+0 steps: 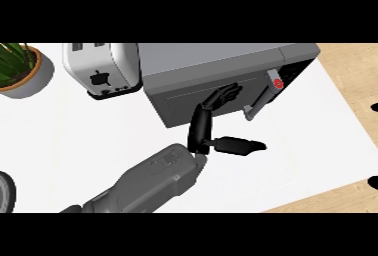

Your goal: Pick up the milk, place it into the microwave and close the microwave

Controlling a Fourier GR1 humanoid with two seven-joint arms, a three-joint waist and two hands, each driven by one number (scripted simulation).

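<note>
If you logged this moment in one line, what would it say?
step: closing microwave | left hand: open, fingers on microwave door | door: looks shut | milk: not visible | right hand: out of view

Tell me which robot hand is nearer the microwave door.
Left. The left robot hand touches the microwave door; the right robot hand is out of view.

We see the grey box-shaped microwave point(214, 70) at the counter's back, its door point(199, 102) nearly shut; no milk carton is in view.
</note>
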